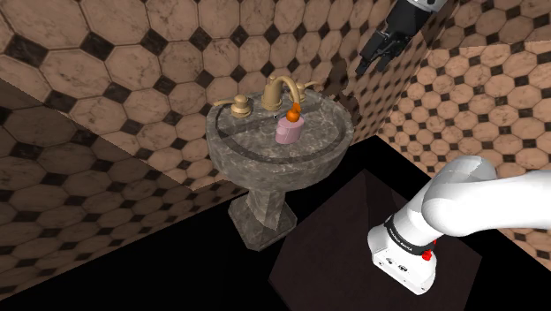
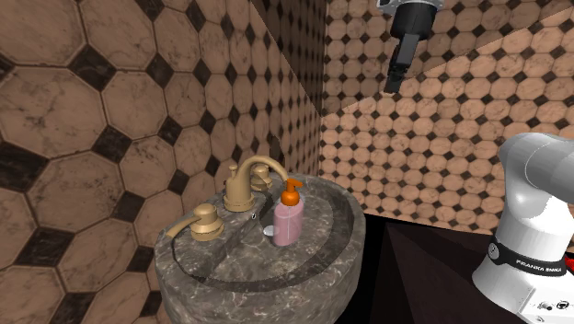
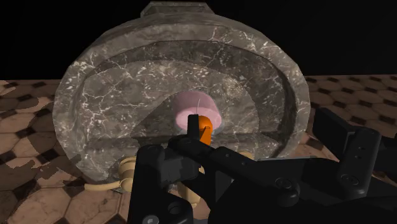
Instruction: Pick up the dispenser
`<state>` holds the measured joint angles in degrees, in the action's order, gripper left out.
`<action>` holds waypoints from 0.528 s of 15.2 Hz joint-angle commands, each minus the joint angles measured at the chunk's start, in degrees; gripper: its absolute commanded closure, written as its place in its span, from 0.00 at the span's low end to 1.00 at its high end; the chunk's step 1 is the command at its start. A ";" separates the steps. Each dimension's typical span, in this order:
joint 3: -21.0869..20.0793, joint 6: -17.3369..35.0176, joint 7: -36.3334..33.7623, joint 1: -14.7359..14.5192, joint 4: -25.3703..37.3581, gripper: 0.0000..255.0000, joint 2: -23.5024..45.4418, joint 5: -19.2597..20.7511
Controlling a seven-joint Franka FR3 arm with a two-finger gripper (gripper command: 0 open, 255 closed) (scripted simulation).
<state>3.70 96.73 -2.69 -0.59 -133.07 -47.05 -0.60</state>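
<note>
Dispenser [image 1: 289, 126], pink with an orange pump on top, stands upright inside the basin of the grey stone sink [image 1: 231, 143], and you see it just in front of the brass faucet [image 1: 281, 88]. One brass handle [image 1: 239, 106] sits on the rim, toward the shoulder view's left of the faucet. Your pincer [image 1: 375, 58] hangs high in the air near the tiled wall [image 1: 106, 62], well above the sink and toward the shoulder view's right of it. Its two black fingers stand apart and they hold nothing. In the wrist view you look down between them at the dispenser, which is far below. The white arm [image 1: 481, 205] rises from the stand at the shoulder view's lower right.
</note>
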 commanded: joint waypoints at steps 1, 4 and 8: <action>0.00 0.00 0.00 0.00 0.00 0.00 0.00 0.00; -0.09 4.99 0.02 0.03 -1.10 0.00 4.69 0.49; -0.15 11.39 -0.04 0.09 -1.53 0.00 11.72 1.15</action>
<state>3.64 106.32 -2.61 -0.51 -134.07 -36.79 0.39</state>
